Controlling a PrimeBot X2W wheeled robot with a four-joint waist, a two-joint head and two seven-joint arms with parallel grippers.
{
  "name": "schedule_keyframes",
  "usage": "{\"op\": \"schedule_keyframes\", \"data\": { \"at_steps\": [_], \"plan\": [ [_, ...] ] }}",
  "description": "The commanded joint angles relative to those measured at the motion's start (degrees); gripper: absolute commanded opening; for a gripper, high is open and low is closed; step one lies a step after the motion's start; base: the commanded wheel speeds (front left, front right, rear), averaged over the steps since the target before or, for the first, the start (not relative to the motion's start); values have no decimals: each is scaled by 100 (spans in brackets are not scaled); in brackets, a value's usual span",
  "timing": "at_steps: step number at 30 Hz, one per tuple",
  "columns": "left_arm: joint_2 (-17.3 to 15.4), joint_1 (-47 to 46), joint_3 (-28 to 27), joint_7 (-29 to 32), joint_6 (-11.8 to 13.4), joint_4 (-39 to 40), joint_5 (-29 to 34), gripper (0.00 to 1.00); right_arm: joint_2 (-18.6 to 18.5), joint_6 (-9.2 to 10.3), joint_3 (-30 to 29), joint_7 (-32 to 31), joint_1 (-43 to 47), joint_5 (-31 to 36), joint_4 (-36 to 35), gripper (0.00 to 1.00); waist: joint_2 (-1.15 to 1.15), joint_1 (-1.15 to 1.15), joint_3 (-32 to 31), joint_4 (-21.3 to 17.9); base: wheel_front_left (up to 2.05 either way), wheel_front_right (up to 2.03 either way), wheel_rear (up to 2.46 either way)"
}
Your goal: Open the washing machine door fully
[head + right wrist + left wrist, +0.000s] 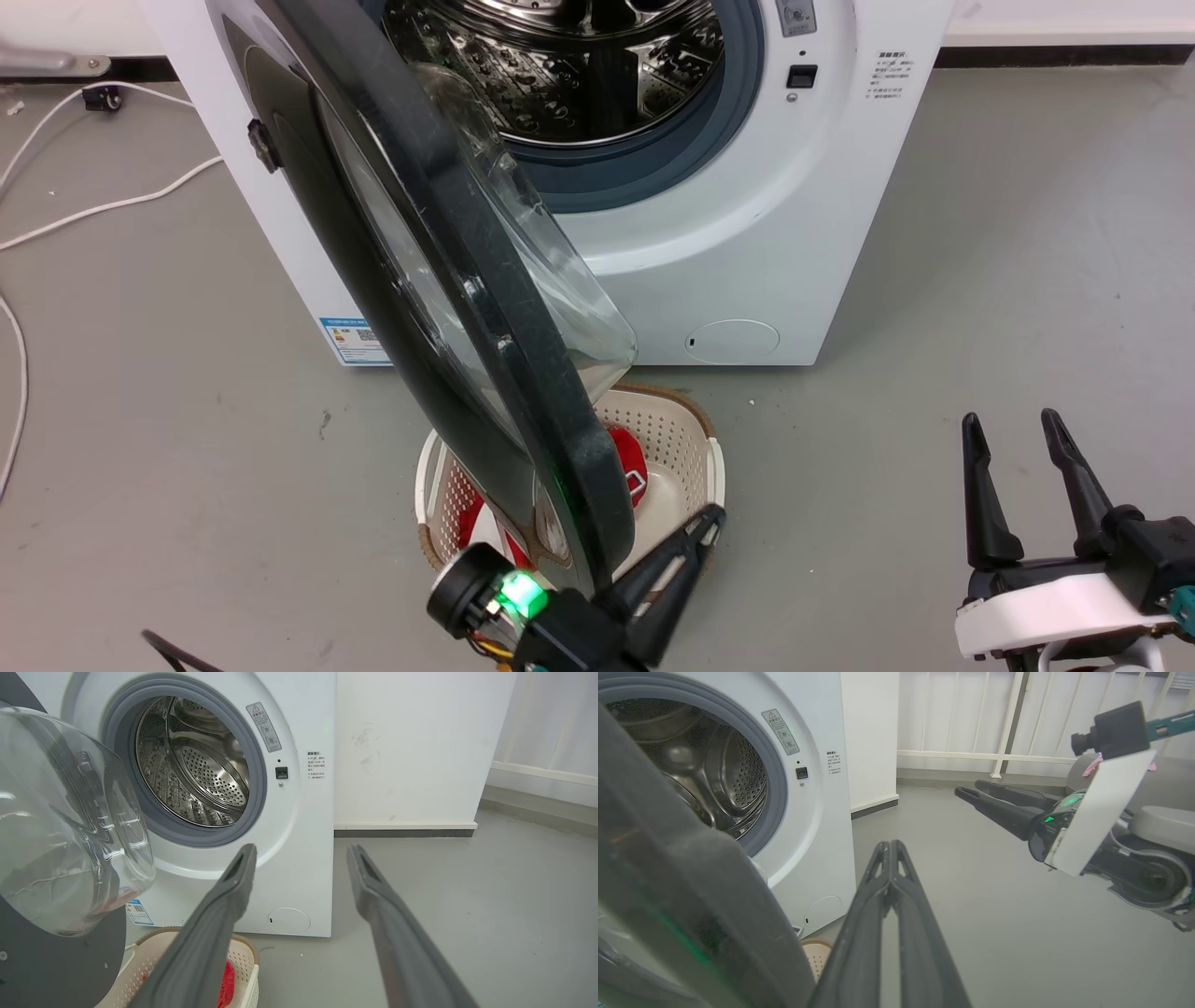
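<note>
head view: door [471, 280] beside left tool [707, 525]

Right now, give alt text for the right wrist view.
The round black glass-bowled door hangs open left of a white washing machine, baring its steel drum. The open right gripper faces it; a cream basket sits below the door.

Grey floor [934, 233], white wall [411, 742] w/ dark skirting [404, 833], white railing [985, 756], cables [93, 210].

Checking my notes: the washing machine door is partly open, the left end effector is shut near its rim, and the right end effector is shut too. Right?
One thing is wrong: the right end effector is open, as the right wrist view shows. The rest stands.
</note>
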State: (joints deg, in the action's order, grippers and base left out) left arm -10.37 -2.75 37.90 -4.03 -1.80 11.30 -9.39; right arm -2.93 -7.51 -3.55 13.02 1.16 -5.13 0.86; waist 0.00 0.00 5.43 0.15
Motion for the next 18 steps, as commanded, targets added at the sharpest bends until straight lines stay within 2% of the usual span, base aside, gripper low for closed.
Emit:
{"op": "schedule_keyframes", "data": {
  "at_steps": [1,9,18],
  "plan": [
    [42,-122,-83,-79,70,-83,-18,0,10,4,5,7,-107,-53,24,100,0,0,10,-6,0,0,0],
    [322,-446,-362,-324,353,-568,-94,0,10,4,61,27,-123,-68,110,100,0,0,16,-61,0,0,0],
    [394,-763,-658,-465,599,-957,-186,0,10,4,62,35,-130,-94,186,100,0,0,44,-87,0,0,0]
  ]
}}
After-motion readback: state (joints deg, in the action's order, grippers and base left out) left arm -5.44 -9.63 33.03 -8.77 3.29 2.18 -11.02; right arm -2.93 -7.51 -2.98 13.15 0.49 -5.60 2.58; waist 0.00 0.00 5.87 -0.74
